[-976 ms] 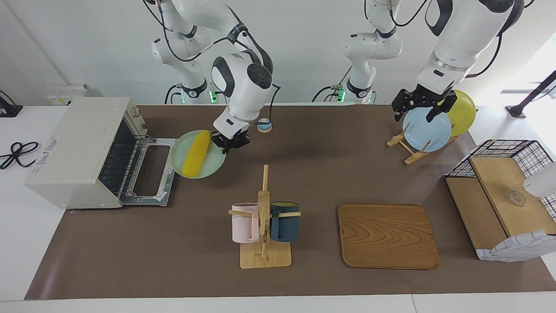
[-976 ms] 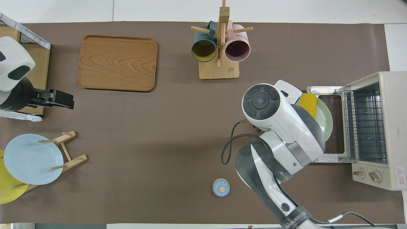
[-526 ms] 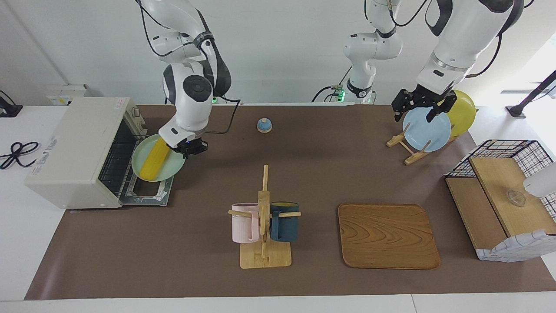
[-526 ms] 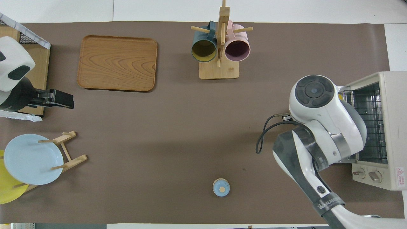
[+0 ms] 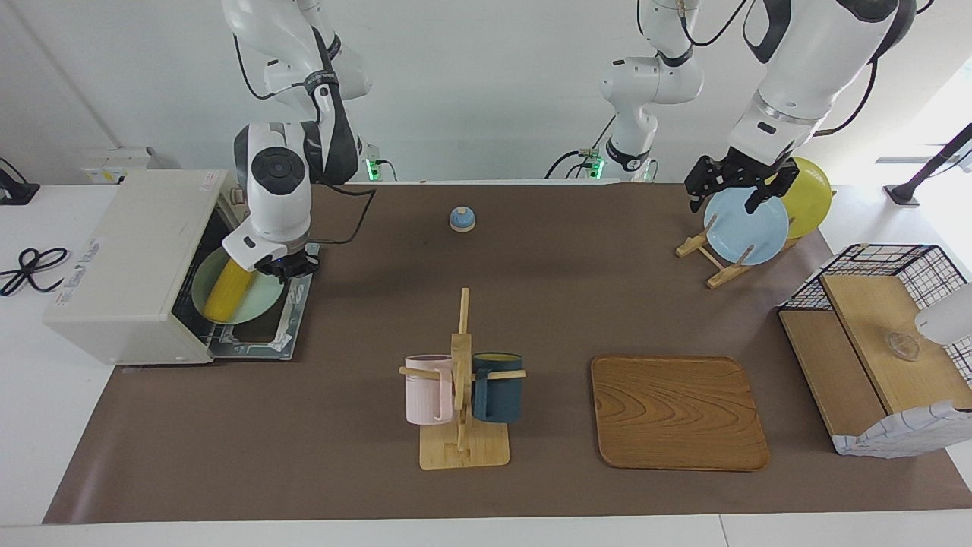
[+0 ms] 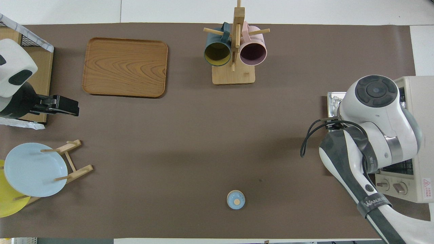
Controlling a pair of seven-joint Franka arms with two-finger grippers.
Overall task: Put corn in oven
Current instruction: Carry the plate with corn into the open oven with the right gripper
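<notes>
Facing view shows the carry nearly done: the right gripper [image 5: 282,266] is clamped on the rim of a pale green plate [image 5: 262,298], and the corn [image 5: 226,292] lies along that plate. Plate and corn are about halfway through the mouth of the oven [image 5: 137,262], which sits at the right arm's end of the table [image 5: 562,304], its door [image 5: 266,323] dropped flat. Whether the plate already rests on the rack I cannot tell.

The step in hand, as I judge it, is the insertion. Next the plate needs to go level and deeper until it sits on the rack, then the fingers must let go and the wrist back straight out over the door without catching the rim. A tilt would likely roll the corn off.

The left gripper [image 5: 733,186] waits high over the table, between the wooden tray and a blue plate [image 5: 748,228] on the rack at the left arm's end, jaws spread wide, holding nothing.

Overhead, the right arm hides plate and corn. A band on that arm reads roughly "WANJEED" [image 6: 373,202]. A red warning sticker [image 6: 426,188] sits on the oven top by its two knobs; its text is unreadable.
</notes>
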